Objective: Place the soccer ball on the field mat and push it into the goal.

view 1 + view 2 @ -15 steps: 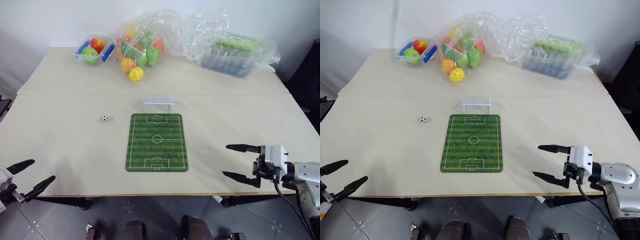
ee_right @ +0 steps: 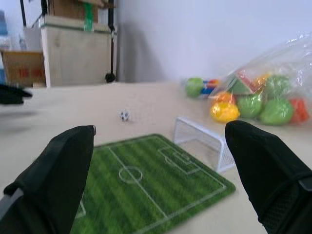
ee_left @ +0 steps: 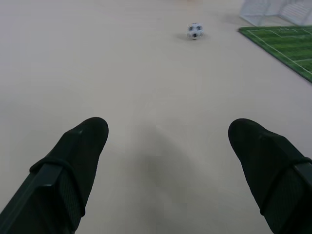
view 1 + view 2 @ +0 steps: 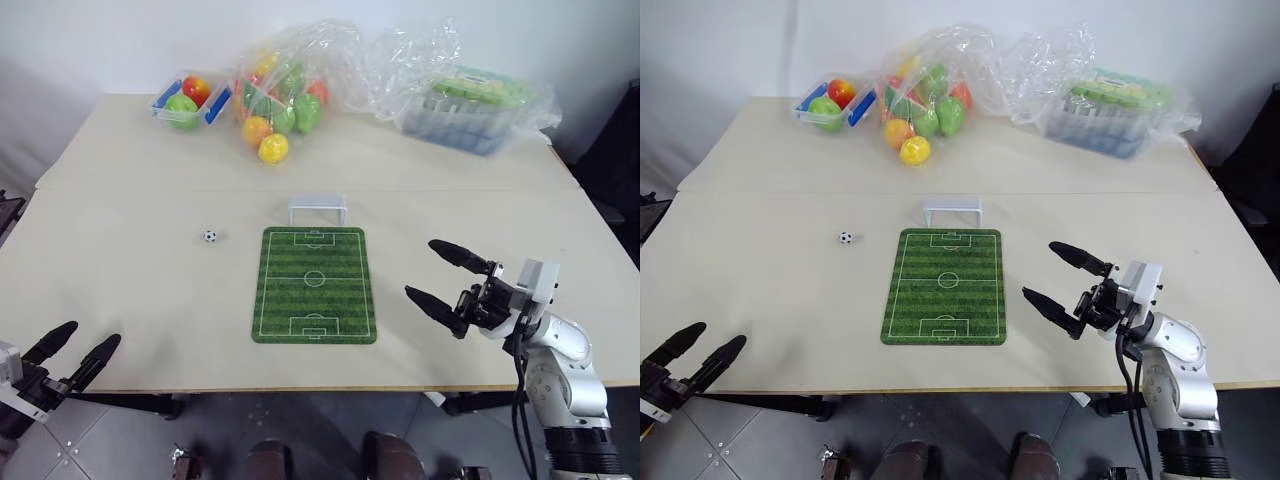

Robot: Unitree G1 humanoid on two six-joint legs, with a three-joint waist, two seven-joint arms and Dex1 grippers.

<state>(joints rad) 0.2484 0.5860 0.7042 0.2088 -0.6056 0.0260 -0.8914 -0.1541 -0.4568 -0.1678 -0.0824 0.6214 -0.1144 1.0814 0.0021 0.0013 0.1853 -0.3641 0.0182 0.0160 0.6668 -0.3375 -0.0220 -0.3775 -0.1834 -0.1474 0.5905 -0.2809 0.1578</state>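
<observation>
The soccer ball (image 4: 210, 237) lies on the bare table, left of the field mat (image 4: 314, 284) and apart from it. The goal (image 4: 317, 210) stands upright at the mat's far short edge. My left gripper (image 4: 88, 335) hovers open at the table's front left edge, well short of the ball; the left wrist view has the ball (image 3: 194, 30) far ahead between the fingers (image 3: 78, 146). My right gripper (image 4: 421, 268) is open and empty, just right of the mat, pointing left across it. The right wrist view takes in the mat (image 2: 146, 180), goal (image 2: 200, 141) and ball (image 2: 125, 115).
At the table's back stand a small tray of toy fruit (image 4: 185, 98), a clear bag of toy fruit (image 4: 280, 95) with a yellow fruit (image 4: 271, 148) in front, and a plastic-wrapped box (image 4: 470, 108). The table's front edge (image 4: 300, 390) runs just behind both grippers.
My right gripper has swung left toward the mat's right edge and now points across it. The left gripper has turned slightly at the front edge. Ball, mat and goal stay put.
</observation>
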